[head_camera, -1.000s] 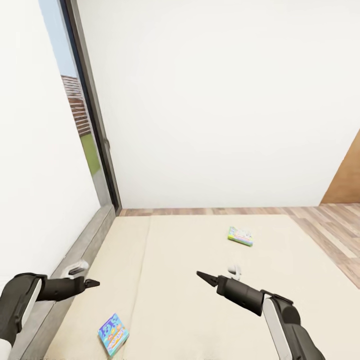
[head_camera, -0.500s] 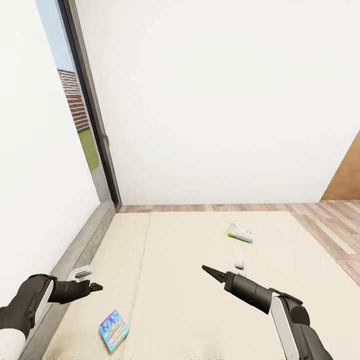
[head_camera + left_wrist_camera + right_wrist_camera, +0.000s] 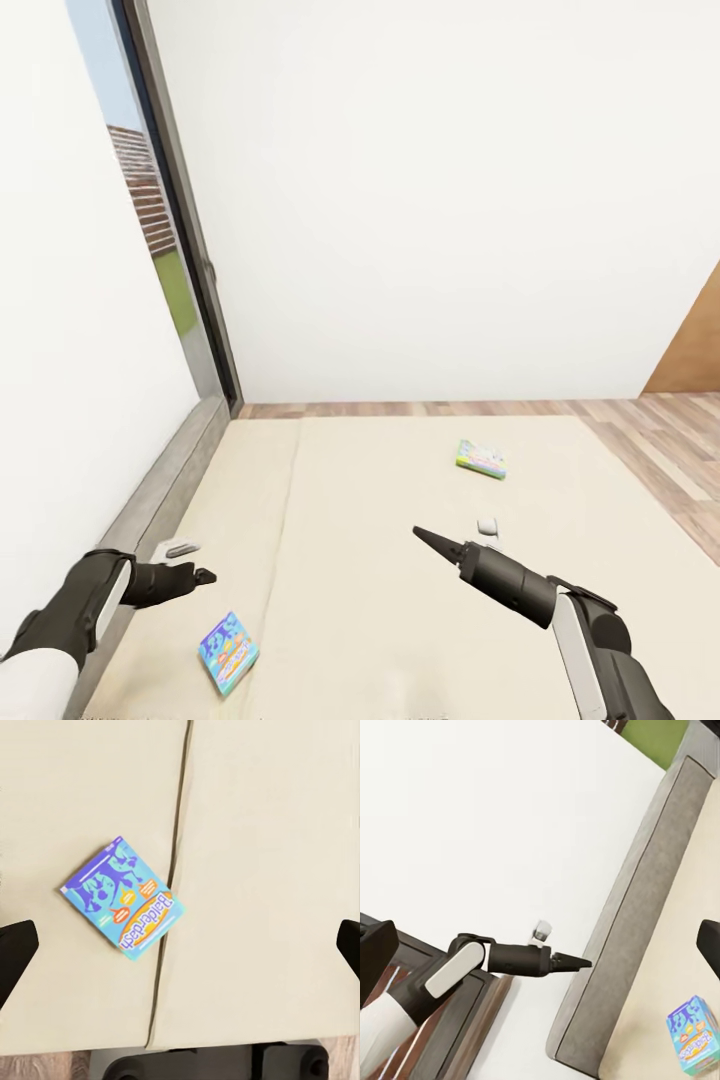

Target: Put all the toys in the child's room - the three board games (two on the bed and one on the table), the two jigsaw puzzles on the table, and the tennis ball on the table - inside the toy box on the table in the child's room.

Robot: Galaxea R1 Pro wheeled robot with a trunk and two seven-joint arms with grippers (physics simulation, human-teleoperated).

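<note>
left gripper (image 3: 205,576) is hovering over the bed (image 3: 380,600), fingers spread wide, holding nothing | blue board game (image 3: 228,653) is lying flat just below it | right gripper (image 3: 420,533) is hanging mid-bed, open and empty | pale green-edged board game (image 3: 481,459) is lying farther back

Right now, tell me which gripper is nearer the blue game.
Left. The left gripper hovers just above the blue game on the bed; the right gripper is farther off.
</note>
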